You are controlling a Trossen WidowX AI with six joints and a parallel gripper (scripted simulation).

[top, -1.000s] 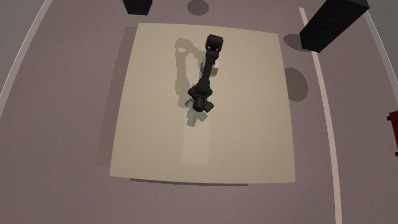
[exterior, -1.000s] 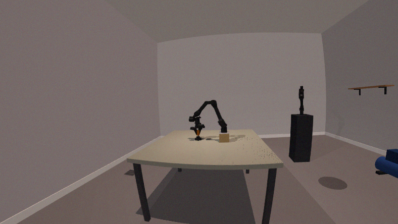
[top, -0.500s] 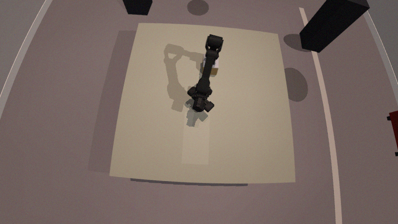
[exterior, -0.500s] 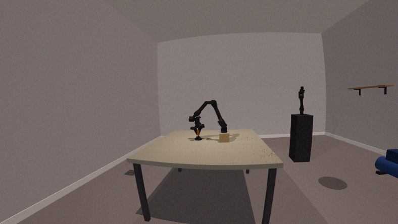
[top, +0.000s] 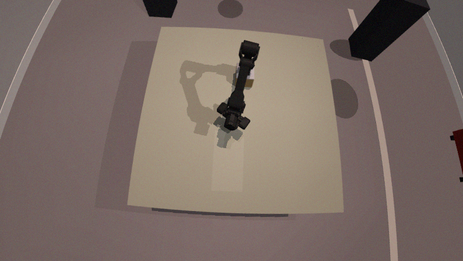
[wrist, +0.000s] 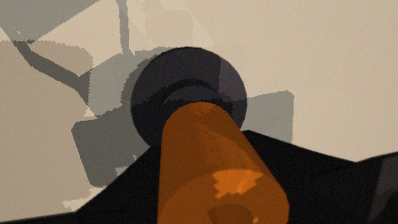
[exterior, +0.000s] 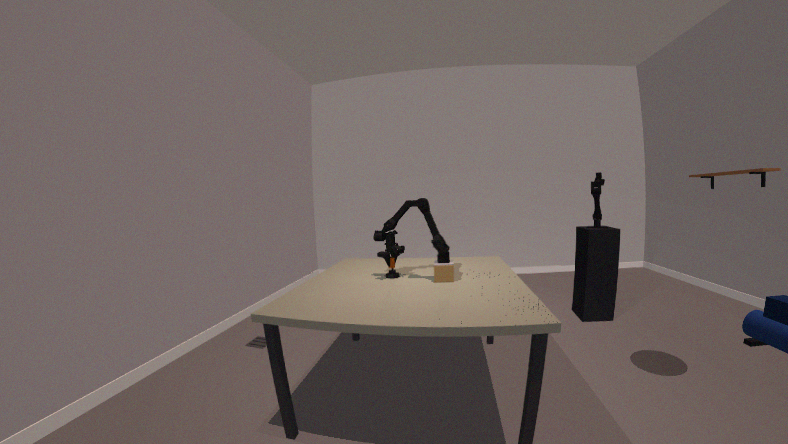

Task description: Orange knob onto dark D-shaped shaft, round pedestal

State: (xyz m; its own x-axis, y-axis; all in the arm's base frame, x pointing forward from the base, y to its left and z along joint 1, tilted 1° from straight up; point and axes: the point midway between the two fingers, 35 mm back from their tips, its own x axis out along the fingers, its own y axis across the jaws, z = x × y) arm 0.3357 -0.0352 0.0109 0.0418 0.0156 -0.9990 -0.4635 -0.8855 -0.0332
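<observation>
The hand [top: 231,121] [exterior: 392,263] [wrist: 202,145] pinched the orange knob [exterior: 392,263] [wrist: 215,150]. No words could be read. The knob hid the shaft.

From top, looks steeply down on the whole table [top: 291,146] [exterior: 413,303] [wrist: 325,50] from high above. From exterior, looks nearly level from well beyond the near edge toward the far wall [exterior: 468,137]; shares table and arm [top: 240,84] [exterior: 432,223] with top. From wrist, looks down past the knob [exterior: 392,263] [wrist: 215,160], very close; shares knob and pedestal [exterior: 392,274] [wrist: 190,65] with exterior.
</observation>
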